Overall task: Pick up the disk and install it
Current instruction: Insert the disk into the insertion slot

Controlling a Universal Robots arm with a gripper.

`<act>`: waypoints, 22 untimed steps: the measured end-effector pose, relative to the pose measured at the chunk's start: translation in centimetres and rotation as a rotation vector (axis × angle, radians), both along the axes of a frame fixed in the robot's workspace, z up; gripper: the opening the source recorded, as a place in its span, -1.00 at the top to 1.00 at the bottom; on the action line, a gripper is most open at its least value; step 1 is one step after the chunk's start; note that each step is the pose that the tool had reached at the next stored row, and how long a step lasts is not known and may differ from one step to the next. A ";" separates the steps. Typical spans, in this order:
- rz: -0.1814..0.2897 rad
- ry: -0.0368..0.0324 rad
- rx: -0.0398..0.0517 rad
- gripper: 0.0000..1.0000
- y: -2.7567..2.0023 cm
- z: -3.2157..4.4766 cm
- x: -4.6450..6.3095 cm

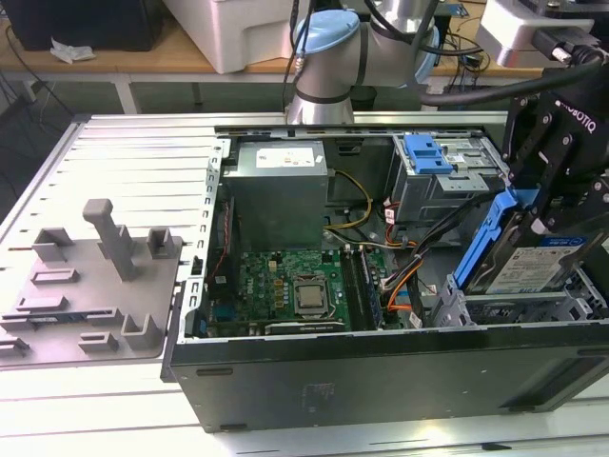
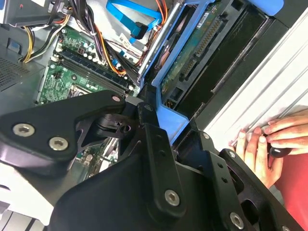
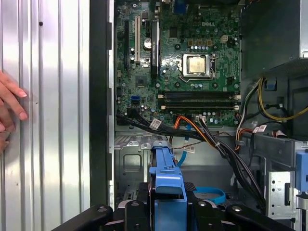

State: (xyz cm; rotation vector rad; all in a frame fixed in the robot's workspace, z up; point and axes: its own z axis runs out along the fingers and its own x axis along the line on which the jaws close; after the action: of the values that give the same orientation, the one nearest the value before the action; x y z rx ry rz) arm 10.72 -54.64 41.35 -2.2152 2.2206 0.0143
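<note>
**Disk gripped by its bracket, tilted over the near right bay**

Nearest to us, at the exterior view's right, the end effector (image 1: 538, 205) is clamped on the disk (image 1: 538, 267), its fingers closed on the upper end of the blue carrier bracket (image 1: 481, 238). The disk hangs tilted just above the metal bay (image 1: 514, 307) in the near right corner of the case (image 1: 381, 367), and it is not yet seated.

We judge the disk stiff and dense, heavy for its size, with slick metal faces. Its bare circuit side (image 2: 192, 57) shows in the second wrist view, so knocks and scrapes could harm it. The bracket is the sensible place to hold it, although the plastic may flex under a skewed grip. Cables (image 1: 404, 276) crowd just beside the bay.

Farther in lies the motherboard (image 1: 295, 286). Beyond it are the drive cage (image 1: 433, 181) and the power-supply box (image 1: 281, 186). A person's hand (image 2: 264, 144) rests on the worktop (image 1: 124, 162) beside the case.
</note>
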 end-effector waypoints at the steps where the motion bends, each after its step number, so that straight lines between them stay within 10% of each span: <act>1: 0.000 0.0000 0.0000 0.26 0.00 -0.04 0.0; 22: 0.000 0.0000 -0.0001 0.26 0.00 -0.86 0.0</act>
State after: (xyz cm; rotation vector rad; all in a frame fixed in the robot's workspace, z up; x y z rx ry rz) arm 10.72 -54.64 40.48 -2.2153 2.2207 0.0142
